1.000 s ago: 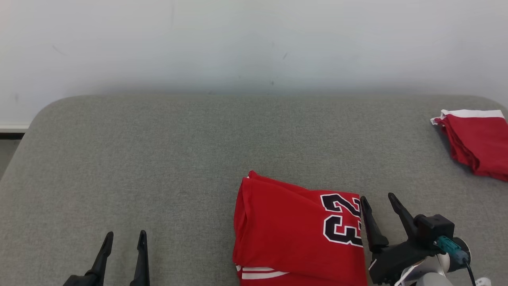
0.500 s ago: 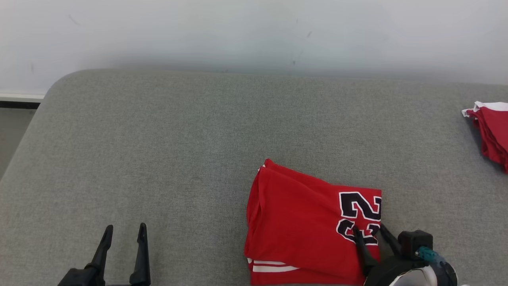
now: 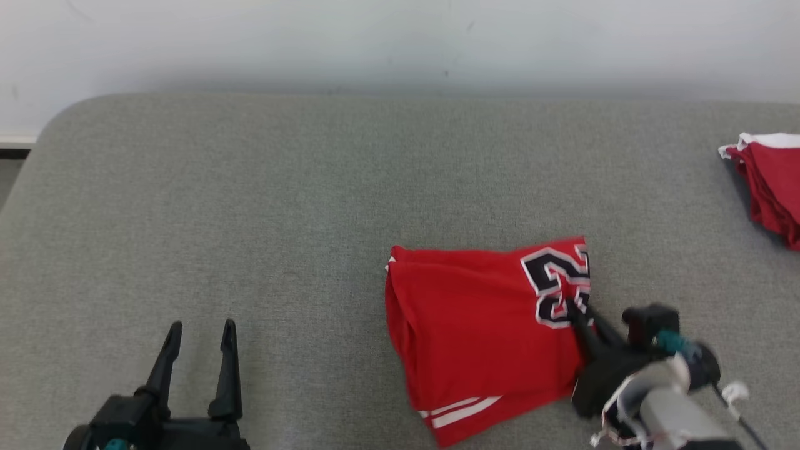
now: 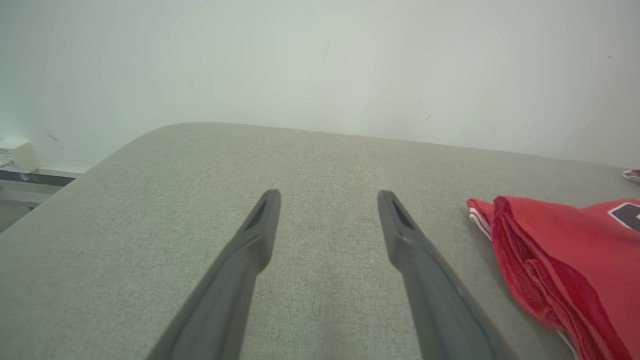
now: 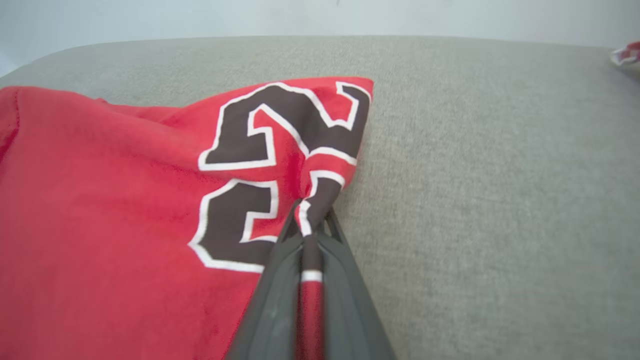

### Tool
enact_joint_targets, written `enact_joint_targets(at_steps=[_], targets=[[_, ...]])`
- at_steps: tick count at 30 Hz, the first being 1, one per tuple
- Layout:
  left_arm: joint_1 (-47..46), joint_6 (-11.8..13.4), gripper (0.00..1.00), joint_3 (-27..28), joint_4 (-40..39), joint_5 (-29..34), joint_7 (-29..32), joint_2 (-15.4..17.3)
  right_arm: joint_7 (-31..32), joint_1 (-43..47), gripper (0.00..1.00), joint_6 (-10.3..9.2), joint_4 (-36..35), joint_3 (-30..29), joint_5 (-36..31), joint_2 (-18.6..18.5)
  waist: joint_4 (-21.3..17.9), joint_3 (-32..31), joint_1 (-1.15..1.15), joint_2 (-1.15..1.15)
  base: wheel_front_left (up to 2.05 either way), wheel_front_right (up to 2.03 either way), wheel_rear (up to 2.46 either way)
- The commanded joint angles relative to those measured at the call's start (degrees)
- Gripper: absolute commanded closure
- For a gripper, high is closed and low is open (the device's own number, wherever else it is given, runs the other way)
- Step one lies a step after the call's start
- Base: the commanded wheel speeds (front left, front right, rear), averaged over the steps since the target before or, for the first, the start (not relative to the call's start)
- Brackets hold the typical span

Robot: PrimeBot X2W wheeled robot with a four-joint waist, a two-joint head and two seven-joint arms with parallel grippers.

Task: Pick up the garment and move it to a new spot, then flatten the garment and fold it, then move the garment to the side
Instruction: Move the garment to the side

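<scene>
A folded red garment (image 3: 481, 325) with a black, white-edged number lies on the grey padded table (image 3: 281, 206), right of centre. My right gripper (image 3: 578, 310) is shut on the garment's right edge, pinching the cloth at the number. In the right wrist view the garment (image 5: 125, 200) bunches up into the shut right gripper (image 5: 310, 220). My left gripper (image 3: 200, 334) stands open over bare table at the lower left, nothing between its fingers. In the left wrist view the left gripper (image 4: 327, 200) is spread wide, and the garment (image 4: 565, 260) lies to its right.
A second folded red and white cloth (image 3: 772, 181) lies at the table's right edge. A pale wall (image 3: 400, 37) rises behind the table. The table's rounded left corner (image 3: 56, 119) drops off beside a dark floor strip.
My right gripper went from open beside the garment to shut on its right edge, and the cloth has bunched and turned toward it. The head camera has shifted. The left gripper stays open.
</scene>
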Motion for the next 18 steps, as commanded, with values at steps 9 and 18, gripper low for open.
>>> enact_joint_targets(at_steps=[9, 18], targets=[[-7.63, -0.42, 0.00, -0.74, -3.32, 0.22, 0.01, 0.02, 2.30, -16.96, 1.00, -0.21, -5.74, 6.52, 0.91, -12.42, -5.52, 13.96, -0.01, -0.01, 0.00, 0.00, 0.00], [-12.10, -1.16, 0.00, 0.33, -7.26, 2.76, 0.01, 0.99, 4.46, -28.10, 1.00, -0.20, -11.86, 8.04, 3.34, -24.59, -11.85, 24.03, -0.01, -0.01, 0.00, 0.00, 0.00]])
